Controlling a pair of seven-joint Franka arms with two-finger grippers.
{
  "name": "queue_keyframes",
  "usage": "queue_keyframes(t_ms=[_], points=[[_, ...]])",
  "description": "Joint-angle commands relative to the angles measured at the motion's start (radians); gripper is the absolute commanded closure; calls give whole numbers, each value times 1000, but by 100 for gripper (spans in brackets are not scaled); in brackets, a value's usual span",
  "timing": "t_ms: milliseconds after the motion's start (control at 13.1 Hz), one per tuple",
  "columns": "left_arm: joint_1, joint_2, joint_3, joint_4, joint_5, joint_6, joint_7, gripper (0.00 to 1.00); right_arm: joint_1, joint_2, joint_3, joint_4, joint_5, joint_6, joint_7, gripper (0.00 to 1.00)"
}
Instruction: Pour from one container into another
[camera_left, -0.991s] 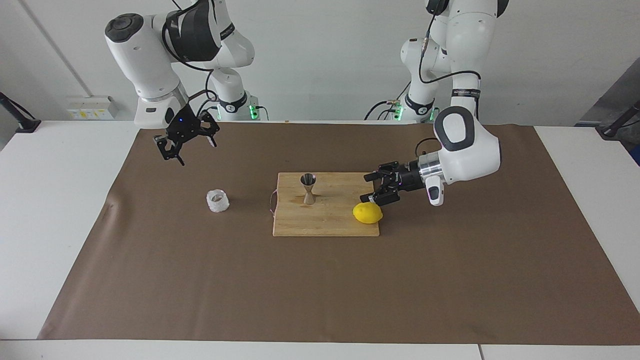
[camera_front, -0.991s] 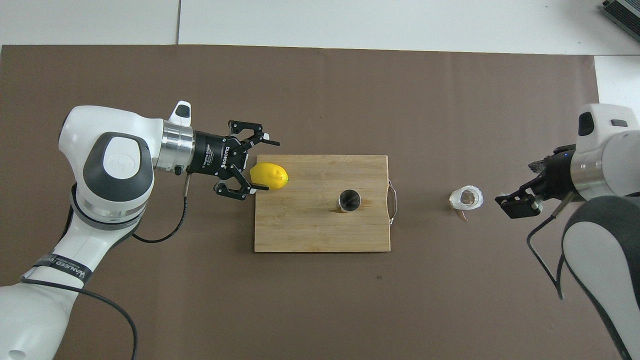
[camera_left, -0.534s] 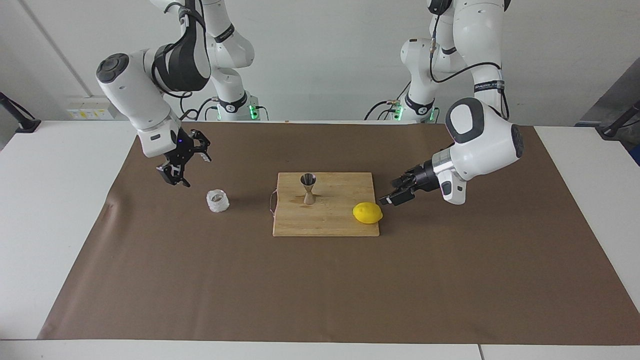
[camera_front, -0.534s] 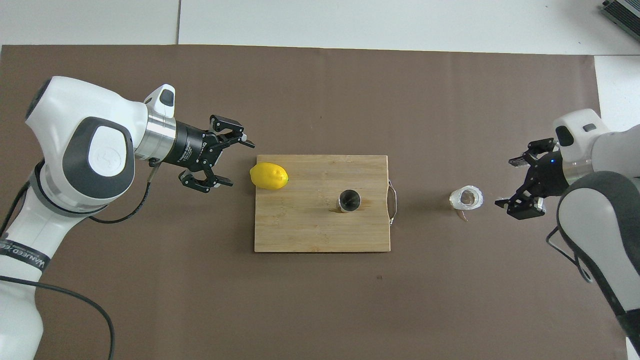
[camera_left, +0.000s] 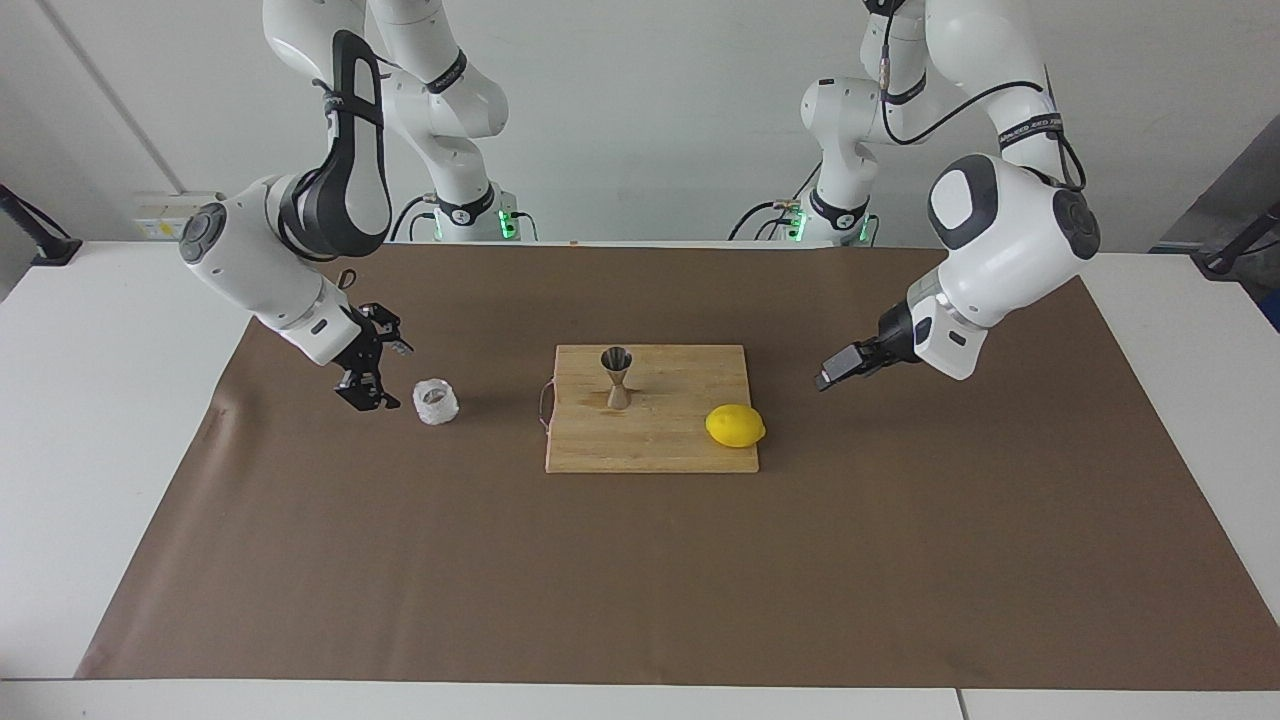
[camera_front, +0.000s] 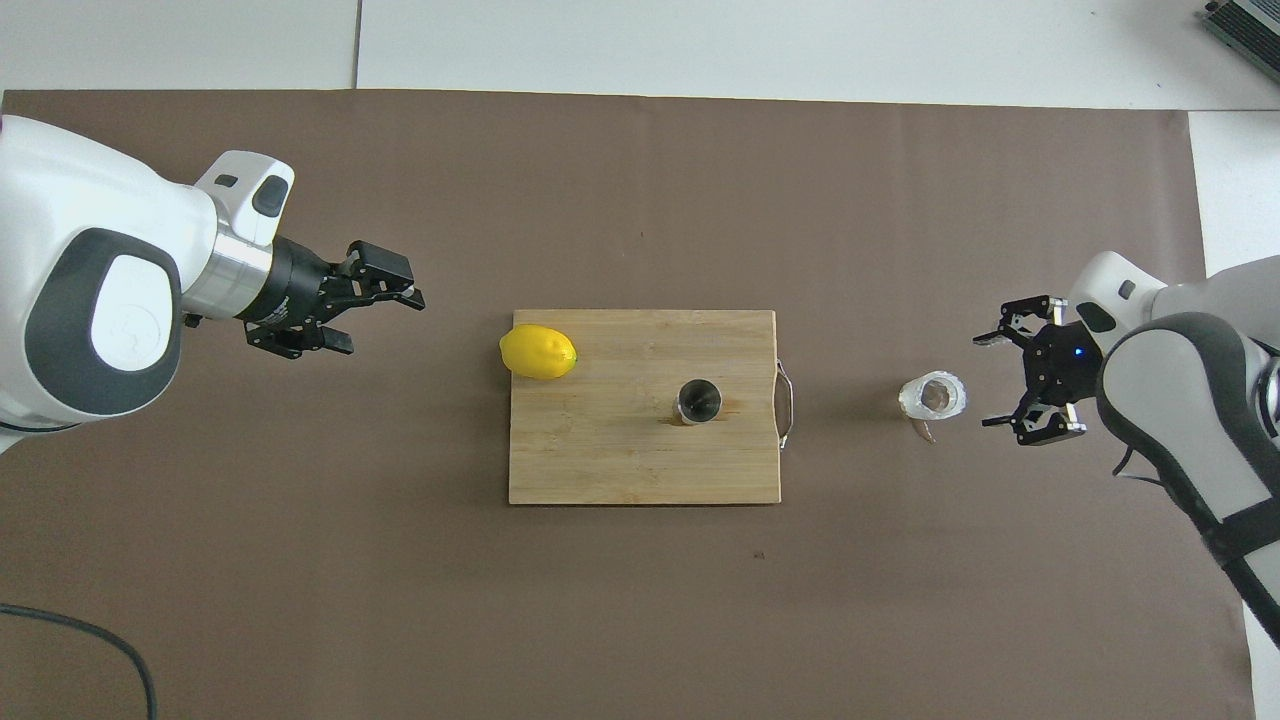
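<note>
We see right gripper (camera_left: 372, 372), jaws spread, low beside small frosted whitish cup (camera_left: 436, 402) on brown mat (camera_left: 400, 560), not touching – lined up, we judge, for side grasp. Shiny steel hourglass jigger (camera_left: 616, 377) upright on wooden cutting board (camera_left: 650, 445), mouth up for pour. Left gripper (camera_left: 838, 368) open, empty, over mat off yellow lemon (camera_left: 735, 426), moving away.

cup (camera_left: 436, 402): mat clear round | jigger (camera_left: 616, 376): lemon (camera_left: 735, 426) nr on board (camera_left: 650, 445)
</note>
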Motion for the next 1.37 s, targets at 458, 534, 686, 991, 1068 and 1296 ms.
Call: queue_keyframes(t_ms=[458, 534, 686, 991, 1068, 1296], points=[[74, -131, -6, 36, 340, -80, 253, 0, -74, 139, 11, -23, 163, 14, -306, 0], [80, -140, -6, 37, 343, -109, 253, 0, -75, 169, 10, -23, 224, 11, -370, 0], [101, -169, -9, 39, 343, -146, 258, 0, -77, 189, 10, -25, 263, 12, -436, 0], [104, -199, -8, 53, 408, -207, 260, 0, -69, 187, 10, -42, 279, 9, -436, 0], [115, -199, -15, 70, 408, -224, 260, 0, -68, 187, 10, -46, 297, 9, -436, 0], [176, -196, -59, 80, 409, -244, 255, 0, -66, 186, 10, -54, 300, 11, -436, 0]])
